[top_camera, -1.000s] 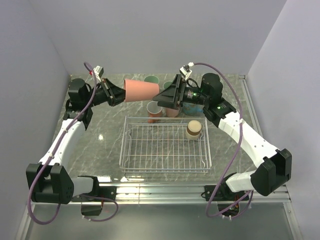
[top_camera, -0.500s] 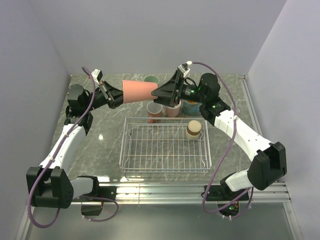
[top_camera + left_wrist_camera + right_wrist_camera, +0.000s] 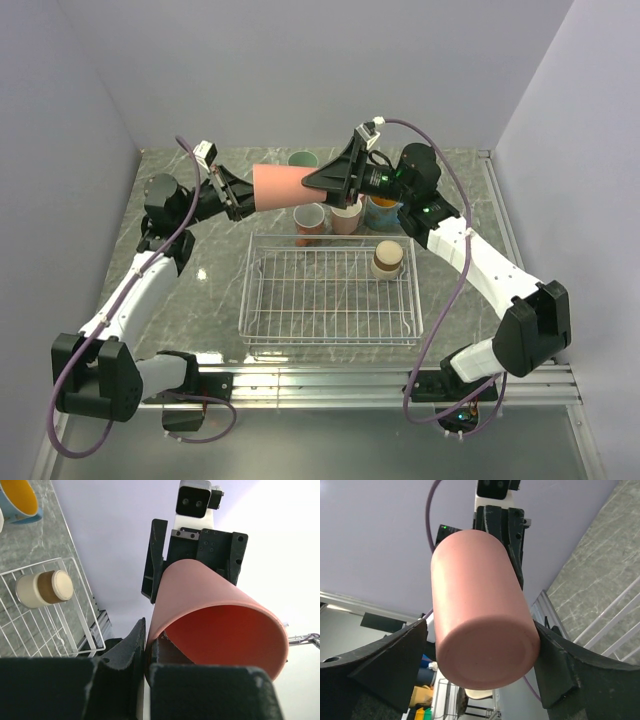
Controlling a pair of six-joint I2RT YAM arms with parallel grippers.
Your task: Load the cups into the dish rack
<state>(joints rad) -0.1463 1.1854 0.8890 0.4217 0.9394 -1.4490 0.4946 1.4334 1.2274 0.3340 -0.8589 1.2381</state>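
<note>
As left end effector (image 3: 241, 195) pinches cup (image 3: 281, 186), right end effector (image 3: 312, 184) seemingly straddles it.

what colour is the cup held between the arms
Salmon pink cup, clearest in the right wrist view.

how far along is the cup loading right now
Done: one cream-and-brown cup lies in the dish rack. In hand: the left gripper pinches the rim of a salmon cup held sideways in the air, and the right gripper's open jaws flank its base. Left: that cup plus those on the table, including a pink cup, a blue cup and a green cup.
</note>
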